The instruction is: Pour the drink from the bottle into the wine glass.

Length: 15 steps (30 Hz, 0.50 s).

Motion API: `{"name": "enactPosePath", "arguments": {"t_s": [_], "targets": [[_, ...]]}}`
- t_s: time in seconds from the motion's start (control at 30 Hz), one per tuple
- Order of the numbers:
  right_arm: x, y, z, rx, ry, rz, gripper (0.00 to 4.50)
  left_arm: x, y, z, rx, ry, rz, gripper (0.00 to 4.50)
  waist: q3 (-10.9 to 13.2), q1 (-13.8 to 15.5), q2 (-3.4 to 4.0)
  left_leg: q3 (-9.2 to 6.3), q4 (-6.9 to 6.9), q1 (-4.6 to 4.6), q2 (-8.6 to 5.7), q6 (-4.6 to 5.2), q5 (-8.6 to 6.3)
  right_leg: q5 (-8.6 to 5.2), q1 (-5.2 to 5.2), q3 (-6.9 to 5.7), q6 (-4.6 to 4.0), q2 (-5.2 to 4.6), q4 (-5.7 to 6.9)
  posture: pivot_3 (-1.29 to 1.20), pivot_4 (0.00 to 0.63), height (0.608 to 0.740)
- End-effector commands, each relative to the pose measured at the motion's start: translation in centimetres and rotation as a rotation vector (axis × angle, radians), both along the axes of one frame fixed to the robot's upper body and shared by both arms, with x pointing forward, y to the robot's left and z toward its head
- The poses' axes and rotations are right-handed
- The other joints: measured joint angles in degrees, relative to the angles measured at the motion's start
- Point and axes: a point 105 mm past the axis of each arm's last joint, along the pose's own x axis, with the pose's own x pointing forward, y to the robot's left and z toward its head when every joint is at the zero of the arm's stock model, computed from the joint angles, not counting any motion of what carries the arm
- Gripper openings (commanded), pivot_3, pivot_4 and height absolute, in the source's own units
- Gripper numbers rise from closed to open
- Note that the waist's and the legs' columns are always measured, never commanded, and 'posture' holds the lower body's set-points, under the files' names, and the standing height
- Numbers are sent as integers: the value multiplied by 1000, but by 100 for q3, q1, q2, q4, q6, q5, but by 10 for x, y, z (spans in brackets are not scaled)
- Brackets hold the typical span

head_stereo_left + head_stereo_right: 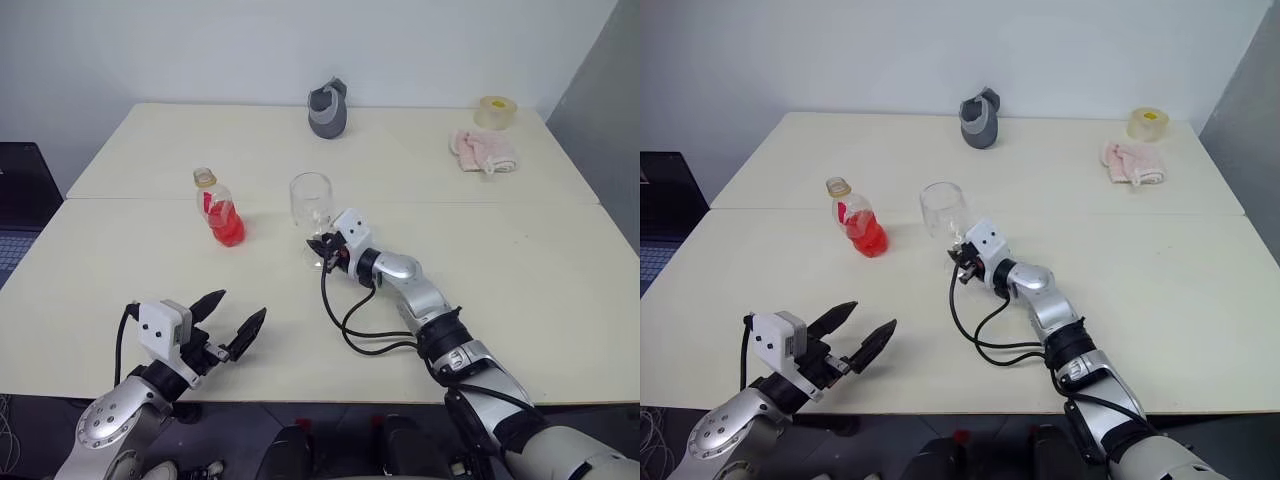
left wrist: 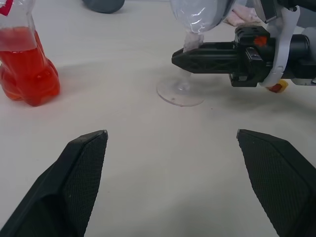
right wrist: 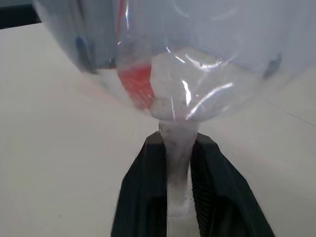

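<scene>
right gripper (image 1: 962, 254) at the stem of the upright wine glass (image 1: 943, 212); bottle (image 1: 857, 219) of red drink (image 1: 868, 237) beside it; left gripper (image 1: 855, 334) spread, apart, over the table (image 1: 1160, 300).

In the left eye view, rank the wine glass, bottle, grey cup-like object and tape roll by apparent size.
1. wine glass, tallest.
2. bottle, shorter than the glass.
3. grey cup-like object; it sits farther back, so its rank against the bottle is unsure.
4. tape roll, smallest, also far back.
</scene>
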Motion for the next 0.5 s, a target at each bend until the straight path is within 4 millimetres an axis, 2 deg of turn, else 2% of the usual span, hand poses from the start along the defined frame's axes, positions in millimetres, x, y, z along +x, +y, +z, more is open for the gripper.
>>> {"name": "enactPosePath", "arguments": {"t_s": [0.03, 0.23, 0.37, 0.47, 0.5], "targets": [[-1, -4, 16, 48, -47, -3, 2126, 4, -3, 6, 4, -41, -16, 4500, 1, 2, 1, 0, 0, 0, 0, 0, 0, 0, 0, 0, 0, 0, 0, 0, 150, 740], [-11, -11, 27, 85, -54, 18, 4224, 15, -7, 8, -2, -53, -36, 4500, 1, -14, 1, -1, -1, 0, 2, 0, 0, 0, -1, 0, 0, 2, 1, 0, 150, 740], [-37, -21, 37, 139, -28, 125, 4224, 20, -2, 9, 4, -56, -16, 4500, 0, -9, 1, -6, -1, -2, 3, 2, -1, 0, -1, -2, 0, 1, -1, 0, 150, 740], [-49, -35, 40, 125, -25, 145, 4224, 23, 2, 8, -12, -50, 35, 4500, 0, -2, 0, -7, 1, -3, 3, 10, -6, 0, 0, -1, 0, -4, -1, 0, 150, 740], [-55, -45, 40, 107, -25, 145, 4224, 25, 5, 8, -16, -46, 69, 4500, 1, 10, 1, -8, 1, -3, 3, 12, -7, 0, 1, -2, 0, -4, -1, 0, 150, 740]]}}
